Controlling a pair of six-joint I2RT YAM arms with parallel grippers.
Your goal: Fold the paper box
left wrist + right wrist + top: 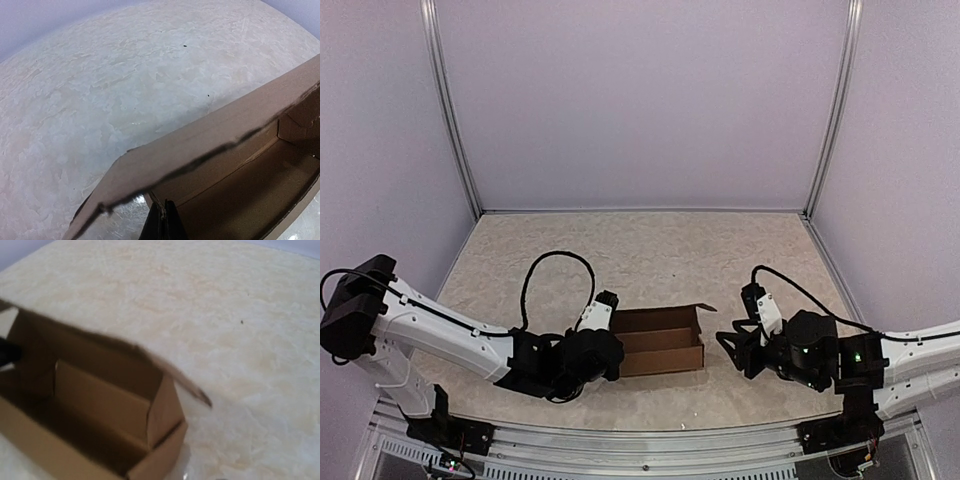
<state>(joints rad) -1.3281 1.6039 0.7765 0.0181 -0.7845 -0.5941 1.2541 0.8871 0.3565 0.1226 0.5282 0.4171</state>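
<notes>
The table carries the paper box at its centre, a half-formed open tray between my 2 claws.

Right claw: spread, just beside the right end.

Left claw: at the left end; shut.

Handling, as judged: light, thin, easily creased. Grip a wall edge.

Markings: none visible.

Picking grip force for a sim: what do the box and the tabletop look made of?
The paper box: thin brown cardboard, matte, with rough fibrous cut edges. The tabletop: beige, mottled stone-like pattern with slight sheen; probably laminate or vinyl, but I cannot tell.
</notes>
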